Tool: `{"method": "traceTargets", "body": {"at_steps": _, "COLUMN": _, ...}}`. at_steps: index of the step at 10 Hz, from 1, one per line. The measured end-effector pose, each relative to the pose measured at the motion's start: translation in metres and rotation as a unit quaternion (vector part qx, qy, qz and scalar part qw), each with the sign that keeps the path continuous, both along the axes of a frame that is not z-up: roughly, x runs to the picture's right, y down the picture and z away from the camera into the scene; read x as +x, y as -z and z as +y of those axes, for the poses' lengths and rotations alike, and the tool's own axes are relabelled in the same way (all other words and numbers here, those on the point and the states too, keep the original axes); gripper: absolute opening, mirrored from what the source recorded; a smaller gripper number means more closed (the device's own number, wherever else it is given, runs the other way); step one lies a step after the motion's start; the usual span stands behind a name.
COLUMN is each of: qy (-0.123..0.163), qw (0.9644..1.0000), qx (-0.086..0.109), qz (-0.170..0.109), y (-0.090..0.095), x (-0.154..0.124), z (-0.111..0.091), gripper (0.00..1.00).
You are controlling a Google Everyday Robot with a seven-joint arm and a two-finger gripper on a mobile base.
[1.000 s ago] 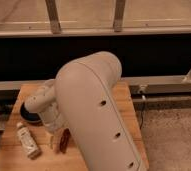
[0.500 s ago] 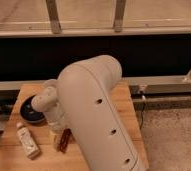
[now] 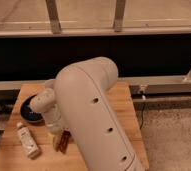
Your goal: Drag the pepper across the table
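Note:
The pepper (image 3: 63, 141) is a small dark red-brown piece lying on the light wooden table (image 3: 121, 100), near its front left. My gripper (image 3: 58, 134) comes down right at the pepper, at the end of the big white arm (image 3: 91, 110). The arm hides most of the gripper and the table's middle. I cannot tell whether the gripper touches the pepper.
A dark round dish (image 3: 30, 111) sits at the table's left, behind the gripper. A whitish elongated bottle-like object (image 3: 27, 141) lies left of the pepper. A dark wall and a metal rail (image 3: 164, 85) run behind the table. Speckled floor (image 3: 174, 135) lies to the right.
The gripper has moved slightly down over the last second, and the pepper has stayed in place. The dish and the whitish object have not moved.

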State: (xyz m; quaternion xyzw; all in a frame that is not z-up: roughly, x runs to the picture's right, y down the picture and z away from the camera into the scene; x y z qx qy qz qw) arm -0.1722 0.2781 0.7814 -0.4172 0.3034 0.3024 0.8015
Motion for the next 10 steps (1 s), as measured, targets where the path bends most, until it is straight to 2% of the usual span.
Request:
{"method": "traceTargets", "body": {"at_steps": 4, "qy": -0.004, "qw": 1.0, "qx": 0.008, "qz": -0.003, "y": 0.003, "x": 0.0, "z": -0.005, "gripper": 0.13}}
{"method": "traceTargets", "body": {"at_steps": 6, "qy": -0.011, "qw": 0.9998, "qx": 0.013, "qz": -0.005, "y": 0.004, "x": 0.001, "z": -0.01, "gripper": 0.01}}
{"method": "traceTargets", "body": {"at_steps": 10, "qy": -0.032, "qw": 0.9985, "qx": 0.031, "qz": -0.032, "y": 0.0, "x": -0.002, "z": -0.026, "gripper": 0.0}}
